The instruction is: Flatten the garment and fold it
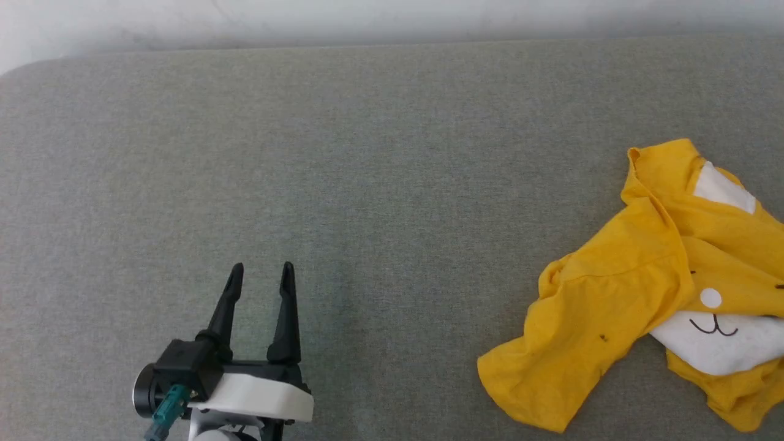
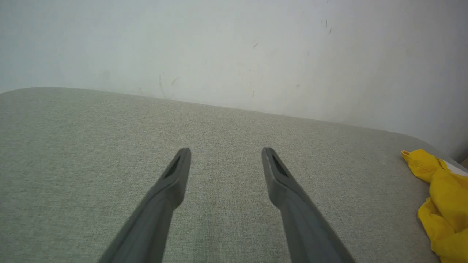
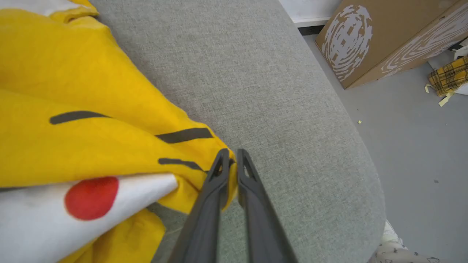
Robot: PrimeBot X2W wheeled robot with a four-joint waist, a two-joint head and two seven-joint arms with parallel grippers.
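The bright yellow garment [image 1: 649, 288] lies crumpled at the right side of the grey fabric surface, its white muzzle and black mouth line facing up. A corner of the garment [image 2: 444, 204] also shows at the right edge of the left wrist view. My left gripper [image 1: 262, 269] hovers open at the lower left, far from the cloth, nothing between its fingers [image 2: 272, 171]. In the right wrist view my right gripper [image 3: 230, 164] is slightly open at a yellow edge of the garment [image 3: 91, 146], beside black stripes and a red cheek spot.
The grey surface [image 1: 367, 184] runs back to a pale wall [image 2: 234, 47]. Its rounded right end [image 3: 329, 146] drops to a grey floor, where a cardboard box [image 3: 380, 33] and a plaid yellow cloth [image 3: 448, 75] lie.
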